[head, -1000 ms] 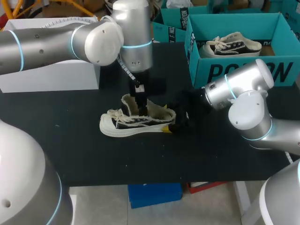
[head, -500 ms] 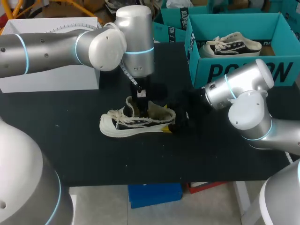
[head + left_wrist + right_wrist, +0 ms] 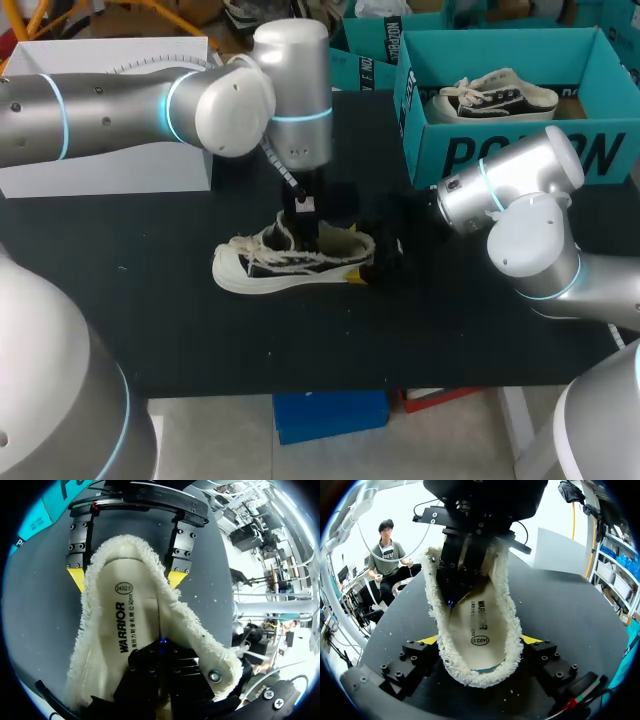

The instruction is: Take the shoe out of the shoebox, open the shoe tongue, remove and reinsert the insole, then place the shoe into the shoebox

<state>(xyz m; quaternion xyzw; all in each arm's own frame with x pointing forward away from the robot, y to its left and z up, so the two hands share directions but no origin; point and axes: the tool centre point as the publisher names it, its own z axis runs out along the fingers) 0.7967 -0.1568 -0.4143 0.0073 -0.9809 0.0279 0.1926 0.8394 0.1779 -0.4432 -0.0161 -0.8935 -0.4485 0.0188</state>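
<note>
**Shoe pinned at the heel, insole about to be worked**

Shoe [image 3: 285, 265] lies on its sole on the black table [image 3: 200, 330], out of the teal shoebox [image 3: 500, 150], with its toe toward my left side and its fleecy collar spread open. The printed insole [image 3: 125, 625] lies flat inside, from heel to as far forward as can be seen.

The right gripper [image 3: 479, 641] holds the shoe at the heel. Its yellow tips press the heel low down from both sides and stand about a heel's width apart. The left gripper [image 3: 305, 212] reaches straight down into the opening, over the middle of the insole. Its tips are inside the shoe, almost shut, but I cannot tell whether it has closed on the insole or only rests there.

The step in hand looks like taking hold of the insole to lift it out.

- **Wrong catch:** the left gripper may nip the fleece lining along with the insole, or instead of it, and a lift would then drag the whole shoe.
- **Heel hold:** the heel may squash or slip between the yellow tips, and the shoe would tip or rise.
- **Insole:** gripped mid-length, it may fold and jam under the tongue.

A second shoe [image 3: 495, 97] sits in the shoebox, well apart.
</note>
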